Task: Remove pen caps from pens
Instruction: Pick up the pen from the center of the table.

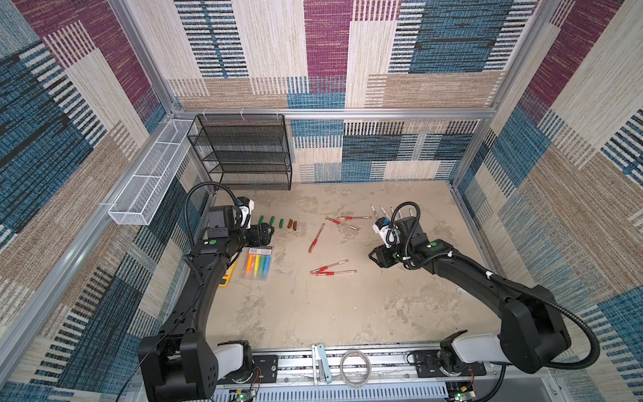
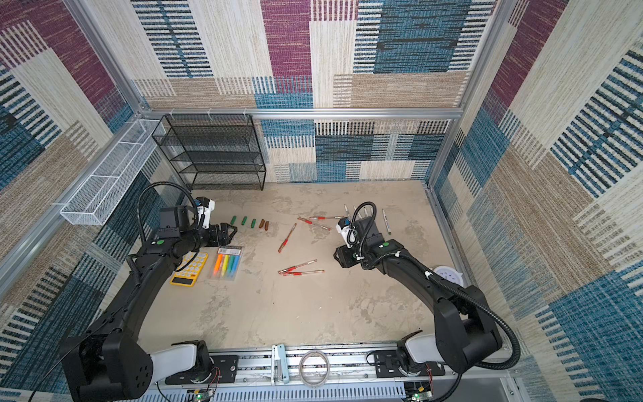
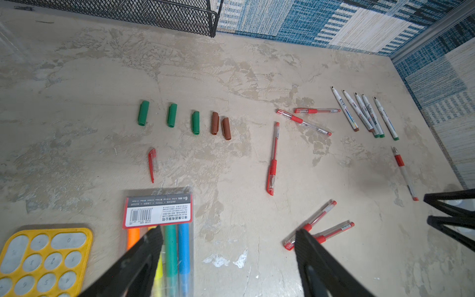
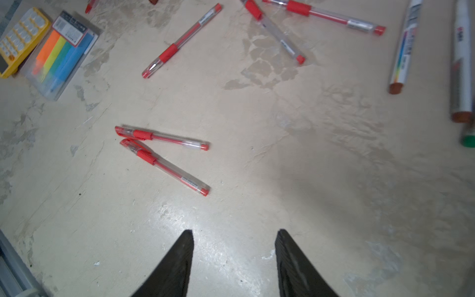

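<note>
Three green and two brown pen caps (image 3: 195,122) lie in a row, seen in both top views (image 1: 278,222) (image 2: 250,222). One slim red cap (image 3: 152,164) lies nearer the highlighter pack. Several capped clear pens with red bands lie mid-table: a pair (image 4: 164,154) (image 1: 334,268), a single one (image 3: 273,159) and two crossing (image 3: 305,119). White-barrelled pens (image 3: 365,113) lie uncapped at the far right, and an uncapped red pen (image 3: 404,172) lies near them. My left gripper (image 3: 228,230) (image 1: 264,235) hovers open and empty over the pack. My right gripper (image 4: 235,231) (image 1: 377,257) is open over bare table, right of the pair.
A clear pack of highlighters (image 1: 257,262) and a yellow calculator (image 2: 189,268) lie under the left arm. A black mesh rack (image 1: 243,153) stands at the back left, with a white mesh basket (image 1: 146,184) on the left wall. A tape roll (image 1: 355,369) sits on the front rail.
</note>
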Robot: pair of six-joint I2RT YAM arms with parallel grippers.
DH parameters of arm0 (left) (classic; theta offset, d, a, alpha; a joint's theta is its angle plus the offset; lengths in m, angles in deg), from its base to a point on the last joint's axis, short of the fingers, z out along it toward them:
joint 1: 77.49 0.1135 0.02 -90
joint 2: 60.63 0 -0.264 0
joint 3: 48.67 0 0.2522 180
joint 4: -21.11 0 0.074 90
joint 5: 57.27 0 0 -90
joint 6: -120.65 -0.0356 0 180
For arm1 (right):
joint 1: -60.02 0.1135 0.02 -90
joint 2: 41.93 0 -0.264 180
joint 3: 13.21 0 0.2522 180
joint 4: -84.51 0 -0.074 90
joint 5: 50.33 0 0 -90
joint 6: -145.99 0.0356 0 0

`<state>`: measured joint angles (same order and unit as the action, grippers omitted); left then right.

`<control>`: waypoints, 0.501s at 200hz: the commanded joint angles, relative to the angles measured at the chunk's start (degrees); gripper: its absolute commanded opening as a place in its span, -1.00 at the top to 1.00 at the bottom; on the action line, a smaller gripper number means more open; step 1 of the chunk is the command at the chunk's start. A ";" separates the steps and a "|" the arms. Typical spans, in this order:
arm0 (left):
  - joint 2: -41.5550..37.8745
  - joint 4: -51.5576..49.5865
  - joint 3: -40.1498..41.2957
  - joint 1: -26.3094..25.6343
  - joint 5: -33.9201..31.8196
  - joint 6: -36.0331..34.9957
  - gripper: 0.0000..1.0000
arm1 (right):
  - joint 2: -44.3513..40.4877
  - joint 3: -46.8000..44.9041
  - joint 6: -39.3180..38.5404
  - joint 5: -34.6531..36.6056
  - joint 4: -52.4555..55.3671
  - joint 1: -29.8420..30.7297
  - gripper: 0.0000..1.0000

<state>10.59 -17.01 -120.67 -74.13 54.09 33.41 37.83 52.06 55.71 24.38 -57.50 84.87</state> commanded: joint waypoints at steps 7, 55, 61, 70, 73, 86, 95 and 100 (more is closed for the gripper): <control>-0.04 0.42 -0.60 0.33 1.07 0.07 -0.68 | 3.53 2.72 -2.48 -1.76 -0.60 3.77 -0.09; -0.34 0.63 -0.14 0.60 1.23 -0.09 -0.69 | 12.12 7.92 -5.30 -1.19 1.03 9.47 -0.06; -0.48 0.91 0.03 0.69 1.06 -0.25 -0.69 | 13.29 8.52 -5.94 -1.17 1.21 10.26 -0.06; -0.54 1.63 0.69 0.75 0.89 -0.47 -0.69 | 14.89 9.23 -6.93 -1.04 1.34 11.27 -0.06; -0.56 1.87 0.94 0.77 0.80 -0.56 -0.69 | 15.47 9.46 -7.24 -0.91 1.35 11.49 -0.06; -0.54 1.91 1.02 0.83 0.61 -0.52 -0.69 | 18.09 10.94 -7.92 -0.41 2.26 12.36 -0.06; -0.57 1.39 0.65 1.00 0.78 -0.31 -0.69 | 19.80 12.23 -8.16 -0.18 3.19 12.88 -0.06; -0.65 1.25 0.52 1.04 0.98 -0.35 -0.69 | 20.61 12.69 -8.53 -0.25 3.68 13.22 -0.05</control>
<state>10.26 -16.07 -119.80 -73.39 54.09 33.39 55.23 62.42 49.59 23.64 -55.86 97.10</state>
